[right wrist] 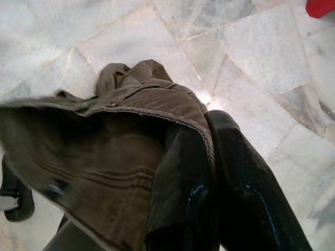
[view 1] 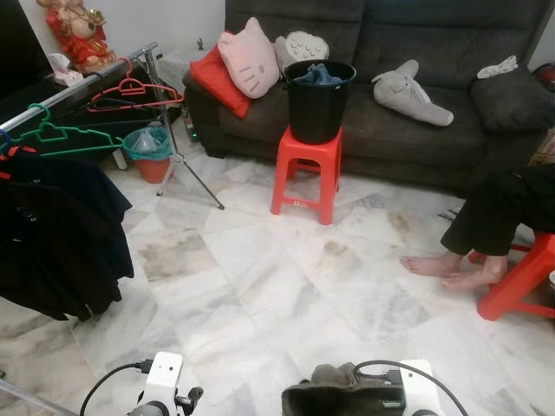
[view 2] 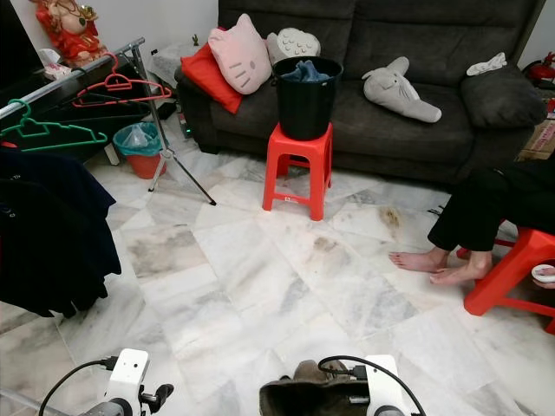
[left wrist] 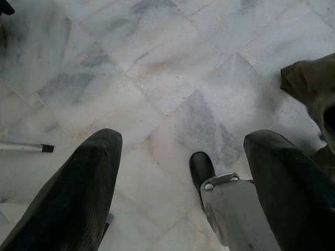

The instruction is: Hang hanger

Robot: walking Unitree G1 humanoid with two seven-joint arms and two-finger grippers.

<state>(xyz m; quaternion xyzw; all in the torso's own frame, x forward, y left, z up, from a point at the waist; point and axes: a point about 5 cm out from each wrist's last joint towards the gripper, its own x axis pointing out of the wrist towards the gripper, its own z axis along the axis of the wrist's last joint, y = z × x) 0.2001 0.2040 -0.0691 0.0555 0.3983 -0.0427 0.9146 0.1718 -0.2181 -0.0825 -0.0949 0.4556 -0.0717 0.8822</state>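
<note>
A metal clothes rack (view 1: 87, 80) runs along the left. On it hang a red hanger (view 1: 130, 90), a green hanger (view 1: 62, 137) and a dark garment (view 1: 52, 234). My right gripper (right wrist: 205, 126) is shut on the edge of a brown garment (right wrist: 125, 151), held low over the marble floor; the bundle also sits at the bottom of the left eye view (view 1: 342, 397). In the left wrist view my left gripper (left wrist: 183, 140) is open, nothing between its fingers (left wrist: 78, 188), hanging above the floor near the brown garment (left wrist: 311, 91).
A black bucket (view 1: 318, 97) with blue clothes stands on a red stool (view 1: 306, 169) before a dark sofa (view 1: 451, 130) with plush pillows. A person's bare feet (view 1: 451, 269) and a second red stool (view 1: 520, 282) are at right. A teal bin (view 1: 147, 152) and the rack's tripod leg (view 1: 195, 180) stand at left.
</note>
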